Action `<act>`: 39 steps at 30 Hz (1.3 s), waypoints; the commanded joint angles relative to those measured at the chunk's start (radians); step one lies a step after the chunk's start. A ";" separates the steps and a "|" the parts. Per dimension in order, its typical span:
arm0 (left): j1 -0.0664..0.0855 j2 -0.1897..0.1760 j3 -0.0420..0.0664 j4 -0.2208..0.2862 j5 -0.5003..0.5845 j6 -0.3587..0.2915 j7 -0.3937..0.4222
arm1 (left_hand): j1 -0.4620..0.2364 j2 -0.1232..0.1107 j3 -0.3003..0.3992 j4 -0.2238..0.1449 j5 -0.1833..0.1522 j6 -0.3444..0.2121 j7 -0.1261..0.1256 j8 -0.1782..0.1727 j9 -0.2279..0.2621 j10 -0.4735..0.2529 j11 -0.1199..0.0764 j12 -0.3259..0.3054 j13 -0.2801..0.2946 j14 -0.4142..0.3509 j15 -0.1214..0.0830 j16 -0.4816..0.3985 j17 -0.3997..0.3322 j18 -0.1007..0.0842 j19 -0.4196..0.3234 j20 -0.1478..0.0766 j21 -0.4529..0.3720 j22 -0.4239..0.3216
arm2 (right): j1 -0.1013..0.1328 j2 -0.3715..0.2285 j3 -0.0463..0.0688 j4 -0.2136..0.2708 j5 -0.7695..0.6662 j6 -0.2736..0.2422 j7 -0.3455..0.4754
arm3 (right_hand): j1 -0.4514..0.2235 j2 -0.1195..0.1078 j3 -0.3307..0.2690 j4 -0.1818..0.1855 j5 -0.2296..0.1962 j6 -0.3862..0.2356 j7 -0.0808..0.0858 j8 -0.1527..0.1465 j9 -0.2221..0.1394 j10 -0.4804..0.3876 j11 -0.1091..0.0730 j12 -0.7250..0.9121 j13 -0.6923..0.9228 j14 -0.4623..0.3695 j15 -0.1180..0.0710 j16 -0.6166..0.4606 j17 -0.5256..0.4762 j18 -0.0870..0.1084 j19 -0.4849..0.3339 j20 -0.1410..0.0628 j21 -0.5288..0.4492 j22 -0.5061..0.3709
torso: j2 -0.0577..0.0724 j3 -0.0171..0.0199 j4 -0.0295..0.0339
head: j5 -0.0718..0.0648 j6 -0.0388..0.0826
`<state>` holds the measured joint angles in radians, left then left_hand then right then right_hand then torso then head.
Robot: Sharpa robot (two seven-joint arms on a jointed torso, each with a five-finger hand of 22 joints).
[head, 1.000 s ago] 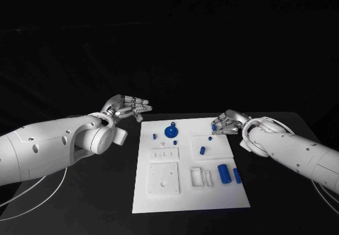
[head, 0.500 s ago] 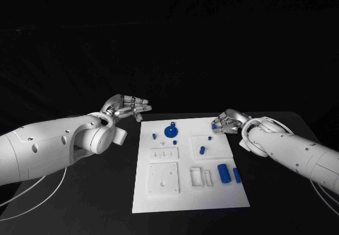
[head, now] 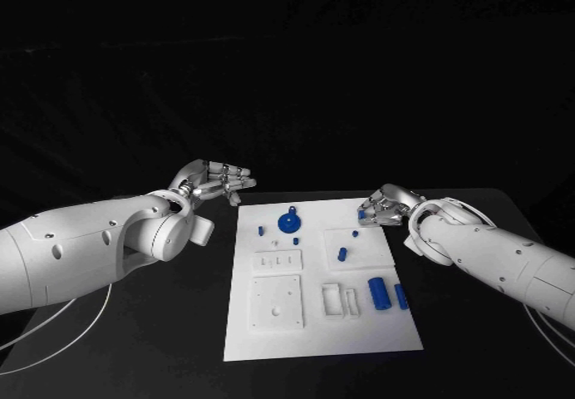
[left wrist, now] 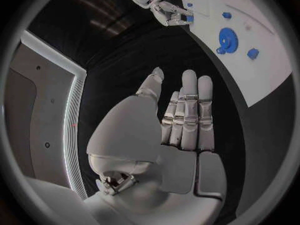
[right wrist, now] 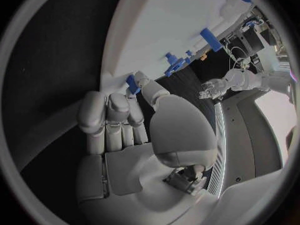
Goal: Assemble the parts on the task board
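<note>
The white task board (head: 323,332) lies in the middle of the table. On it are a blue gear (head: 289,223), small blue pegs (head: 343,254) and two blue cylinders (head: 379,293). My right hand (head: 387,205) is at the board's far right corner, with its fingers curled. It pinches a small blue part (head: 362,214) between thumb and fingers; the same part (right wrist: 132,83) shows at the board's edge (right wrist: 169,20) in the right wrist view. My left hand (head: 218,181) hovers off the board's far left corner, its fingers (left wrist: 187,110) nearly straight and close together, holding nothing.
White raised blocks with slots and holes (head: 276,303) sit on the near half of the board. Black table (head: 144,349) surrounds the board on all sides. The gear (left wrist: 226,36) and a small blue piece (left wrist: 252,53) lie on the board's end nearest my left hand.
</note>
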<state>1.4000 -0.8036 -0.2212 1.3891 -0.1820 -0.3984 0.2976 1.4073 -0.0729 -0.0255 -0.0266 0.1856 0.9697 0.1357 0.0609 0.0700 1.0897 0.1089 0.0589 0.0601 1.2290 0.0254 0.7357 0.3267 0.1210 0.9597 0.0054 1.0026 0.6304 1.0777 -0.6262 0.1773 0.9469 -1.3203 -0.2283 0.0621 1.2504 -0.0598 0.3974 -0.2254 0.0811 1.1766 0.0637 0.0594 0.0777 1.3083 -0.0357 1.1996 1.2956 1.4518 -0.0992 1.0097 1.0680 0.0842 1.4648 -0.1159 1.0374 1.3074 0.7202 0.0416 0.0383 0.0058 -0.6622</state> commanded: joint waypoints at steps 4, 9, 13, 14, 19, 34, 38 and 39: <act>0.000 0.000 0.001 0.003 -0.003 0.008 0.009 | 0.002 0.014 0.000 -0.001 -0.007 -0.004 -0.001 0.002 0.000 -0.004 0.002 0.003 0.001 -0.002 -0.003 0.004 -0.002 0.008 -0.003 0.000 -0.007 0.002 | -0.002 0.002 0.000 0.005 0.006 -0.043 -0.002 | -0.001 0.009 -0.029 0.005 0.003 0.023 -0.002 0.004 0.012 0.006 0.009 0.008 0.002 0.002 0.007 -0.001 0.003 -0.014 0.062 0.003 -0.003 0.133 | 0.000 -0.0003 0.0004 | -0.002 0.001; 0.000 0.001 0.002 0.000 -0.008 0.010 0.004 | -0.001 0.023 -0.006 -0.004 -0.008 0.011 0.006 0.002 0.001 0.025 -0.003 0.002 0.001 -0.002 -0.006 0.006 0.000 0.007 -0.002 -0.002 -0.006 0.004 | -0.002 -0.002 0.000 0.019 0.010 -0.082 -0.020 | 0.004 0.005 -0.050 0.013 0.022 0.034 0.000 0.004 0.015 0.008 0.014 0.010 0.002 0.002 0.010 -0.001 0.003 -0.011 0.062 0.005 -0.005 0.133 | -0.001 -0.0007 -0.0008 | -0.002 0.001; 0.001 0.003 0.004 -0.006 -0.021 0.033 -0.033 | -0.021 0.041 -0.017 0.004 -0.006 0.052 -0.002 0.005 0.004 0.103 -0.022 0.005 0.001 0.001 -0.015 0.010 0.003 0.004 0.000 -0.008 -0.005 0.006 | 0.001 -0.016 0.001 0.050 0.009 -0.099 -0.040 | 0.005 0.004 -0.051 0.014 0.020 0.037 0.001 0.004 0.016 0.008 0.015 0.010 0.002 0.002 0.010 -0.001 0.002 -0.010 0.063 0.006 -0.005 0.133 | -0.005 -0.0023 -0.0033 | -0.005 0.006; 0.002 0.004 0.005 -0.008 -0.024 0.044 -0.051 | -0.047 0.053 -0.023 0.024 0.010 0.067 -0.011 0.004 0.005 0.151 -0.036 0.006 0.002 0.007 -0.023 0.014 0.005 0.001 0.004 -0.014 -0.003 0.007 | 0.004 -0.020 0.001 0.058 0.008 -0.100 -0.045 | 0.006 0.002 -0.051 0.015 0.018 0.037 0.001 0.004 0.016 0.008 0.015 0.010 0.002 0.002 0.010 -0.002 0.002 -0.010 0.063 0.007 -0.005 0.133 | -0.005 -0.0025 -0.0038 | -0.005 0.008; 0.005 0.022 0.027 -0.039 -0.060 0.118 -0.162 | -0.071 0.061 -0.034 0.054 0.019 0.116 -0.035 0.005 0.005 0.284 -0.077 0.008 0.007 0.041 -0.050 0.030 0.018 -0.018 0.019 -0.042 0.003 0.011 | 0.021 -0.037 0.001 0.107 -0.003 -0.096 -0.072 | 0.009 -0.001 -0.048 0.020 0.005 0.037 0.001 0.004 0.015 0.007 0.015 0.010 0.001 0.002 0.011 0.000 0.004 -0.008 0.063 0.008 -0.006 0.133 | -0.014 -0.0069 -0.0106 | -0.004 0.013; 0.038 0.131 0.044 -0.146 -0.194 0.294 -0.484 | -0.205 0.077 -0.061 0.129 0.044 0.242 -0.102 0.005 0.168 0.425 -0.164 0.296 0.192 0.139 -0.132 0.309 0.305 -0.064 0.101 -0.131 0.055 0.070 | 0.052 -0.034 0.002 0.292 -0.085 -0.047 -0.185 | 0.015 -0.022 -0.011 0.052 -0.024 0.034 0.002 0.004 0.012 0.004 0.015 0.008 -0.001 0.002 0.012 -0.001 0.002 -0.006 0.063 0.009 -0.004 0.133 | -0.058 -0.0185 -0.0278 | 0.023 0.024; 0.040 0.157 0.044 -0.160 -0.214 0.317 -0.532 | -0.231 0.049 -0.046 0.136 0.061 0.240 -0.108 0.004 0.253 0.424 -0.166 0.317 0.201 0.148 -0.135 0.302 0.350 -0.067 0.110 -0.135 0.046 0.088 | 0.052 -0.015 -0.003 0.318 -0.129 -0.048 -0.201 | 0.015 -0.025 -0.003 0.056 -0.025 0.033 0.002 0.004 0.012 0.005 0.015 0.009 0.000 0.003 0.012 -0.002 0.002 -0.007 0.064 0.009 -0.004 0.133 | -0.065 -0.0195 -0.0295 | 0.026 0.023; 0.040 0.164 0.043 -0.163 -0.222 0.321 -0.543 | -0.236 0.041 -0.039 0.141 0.063 0.237 -0.107 0.004 0.270 0.424 -0.168 0.318 0.203 0.149 -0.135 0.297 0.359 -0.068 0.110 -0.135 0.042 0.093 | 0.052 -0.010 -0.006 0.323 -0.140 -0.049 -0.203 | 0.015 -0.025 -0.003 0.056 -0.025 0.033 0.002 0.004 0.012 0.005 0.015 0.009 0.000 0.003 0.012 -0.002 0.002 -0.007 0.064 0.009 -0.004 0.133 | -0.068 -0.0199 -0.0307 | 0.025 0.022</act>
<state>1.4360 -0.6484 -0.1785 1.2299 -0.3531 -0.1417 -0.1487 1.1713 -0.0222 -0.0702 0.1126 0.2452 1.2096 0.0318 0.0650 0.3274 1.4684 -0.0520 0.3739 0.2615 1.3720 -0.1111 1.0384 0.6791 0.0695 1.0653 -0.1292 1.0477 0.7207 1.1303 -0.6408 0.1735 1.2610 -1.3857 -0.2928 -0.0969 1.2649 -0.0726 0.3884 -0.1677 0.0618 1.2056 0.0657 0.0562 0.0880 1.3135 -0.0265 1.2074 1.2961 1.4552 -0.0957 1.0098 1.0702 0.0844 1.4685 -0.1124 1.0374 1.3073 0.6635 0.0234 0.0115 0.0295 -0.6387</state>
